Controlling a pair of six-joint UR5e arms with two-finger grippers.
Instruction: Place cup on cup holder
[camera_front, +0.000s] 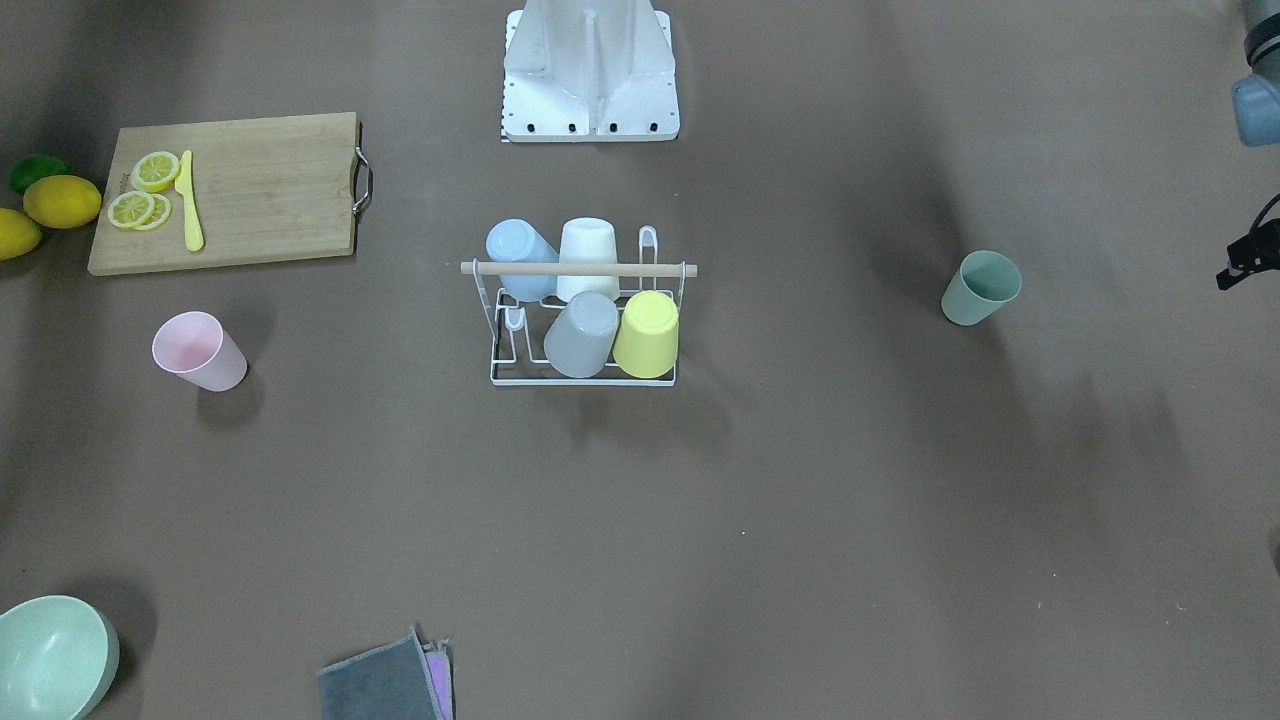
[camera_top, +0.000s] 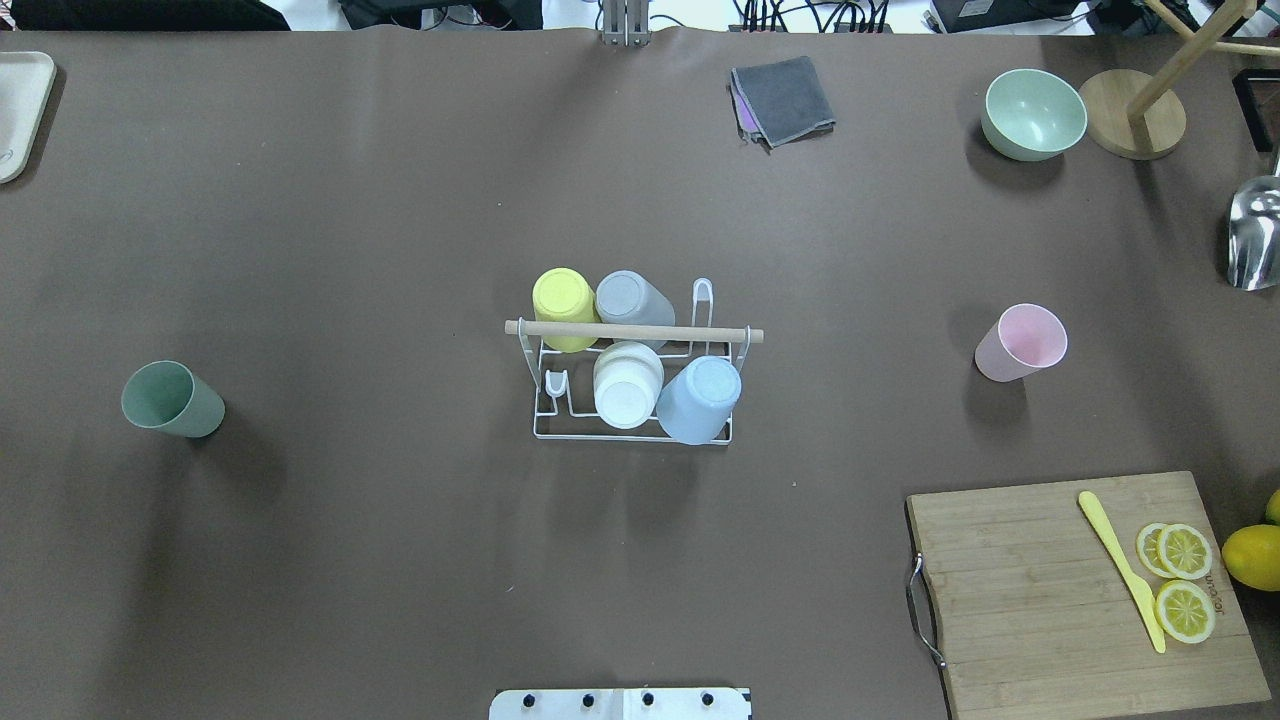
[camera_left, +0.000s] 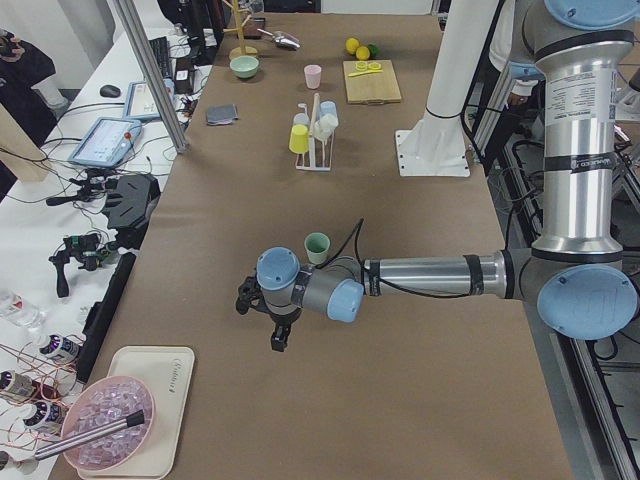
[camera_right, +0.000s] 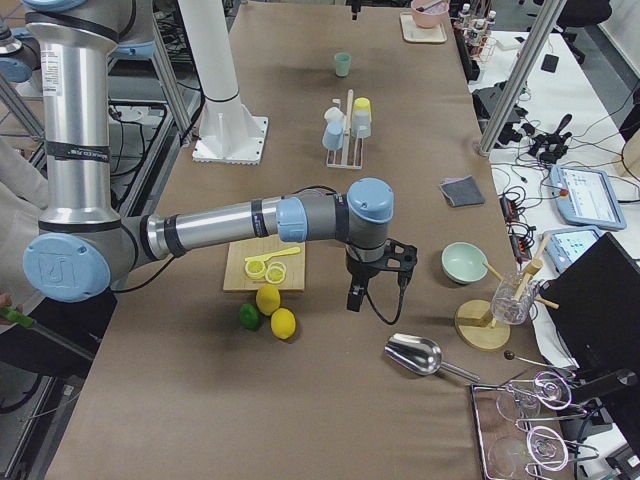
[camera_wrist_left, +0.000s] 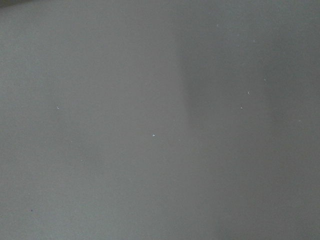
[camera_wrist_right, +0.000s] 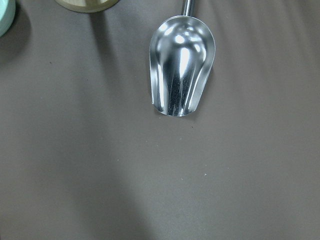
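The white wire cup holder (camera_top: 634, 331) with a wooden rod stands mid-table and carries yellow, grey, white and blue cups upside down; it also shows in the front view (camera_front: 578, 269). A green cup (camera_top: 172, 399) stands upright on my left side. A pink cup (camera_top: 1020, 343) stands upright on my right side. My left gripper (camera_left: 278, 338) hangs over bare table just short of the green cup (camera_left: 317, 247). My right gripper (camera_right: 355, 297) hangs over the table near the metal scoop (camera_wrist_right: 182, 67). Both grippers are open.
A cutting board (camera_top: 1085, 590) with lemon slices and a yellow knife lies at the near right, with lemons (camera_front: 62, 200) beside it. A green bowl (camera_top: 1033, 113), a wooden stand (camera_top: 1132, 113) and folded cloths (camera_top: 782, 98) sit along the far edge. The robot base (camera_front: 590, 70) is on the near side of the holder.
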